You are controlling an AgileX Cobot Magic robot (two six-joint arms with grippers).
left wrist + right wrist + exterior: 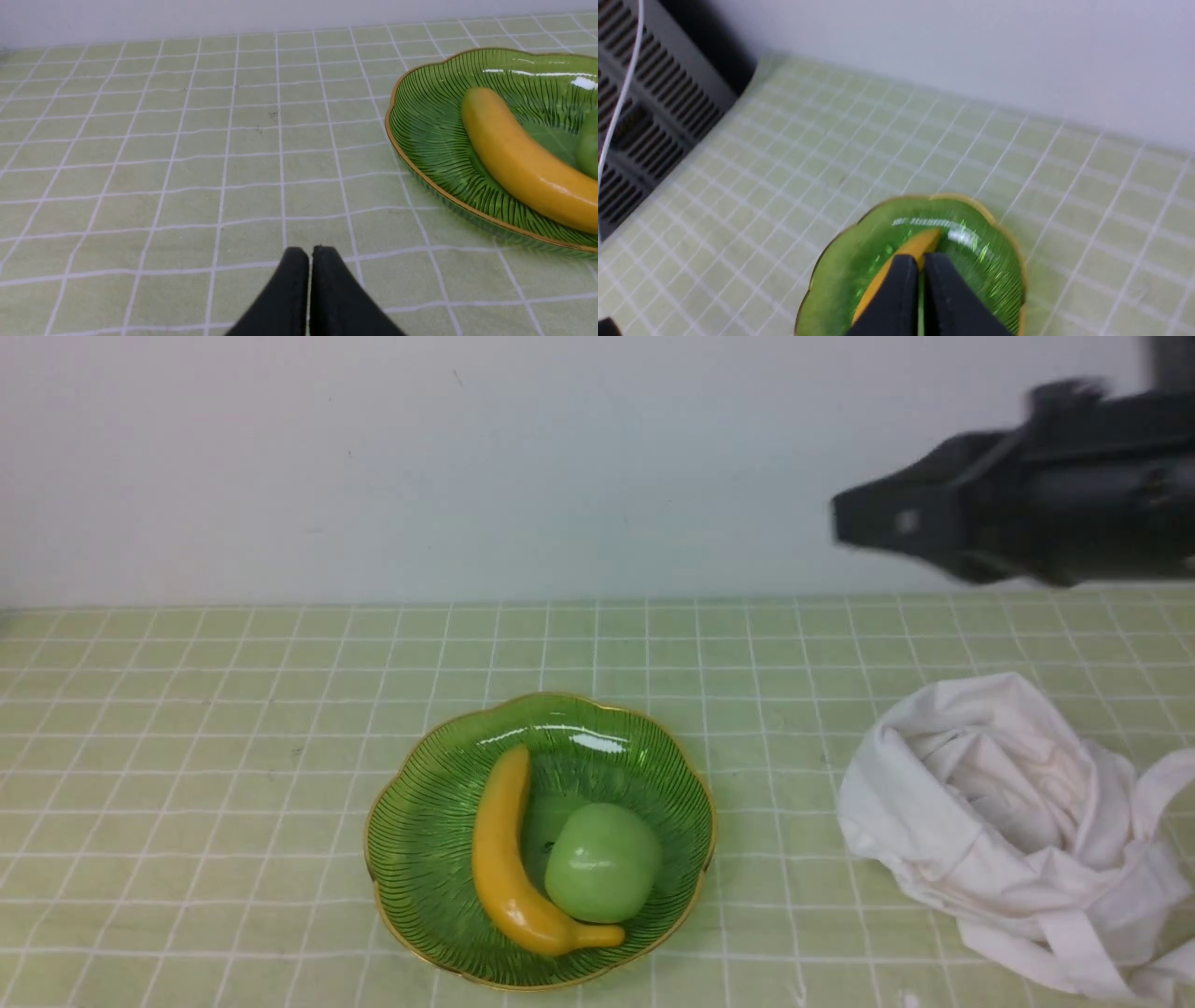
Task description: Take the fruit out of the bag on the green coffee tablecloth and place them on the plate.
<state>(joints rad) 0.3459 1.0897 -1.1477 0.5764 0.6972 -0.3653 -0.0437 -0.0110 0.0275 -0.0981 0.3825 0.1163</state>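
Observation:
The plate (411,793), green glass with a gold rim, sits mid-table on the green coffee tablecloth (187,756). Two fruit lie in it: a light-green apple (602,861) and a yellow banana (504,863) touching it. The white bag (1008,831) lies crumpled and open at the right, and nothing shows inside it. My right gripper (840,527) hangs high above the table, right of the plate, shut and empty; its own view shows the closed tips (920,261) over the plate (994,275). My left gripper (310,254) is shut and empty, low over the cloth beside the plate (430,135).
A white wall (467,457) closes off the back of the table. A grey vented unit (640,107) with a white cable stands off the table's far side in the right wrist view. The bag's straps (1158,784) trail at the right edge.

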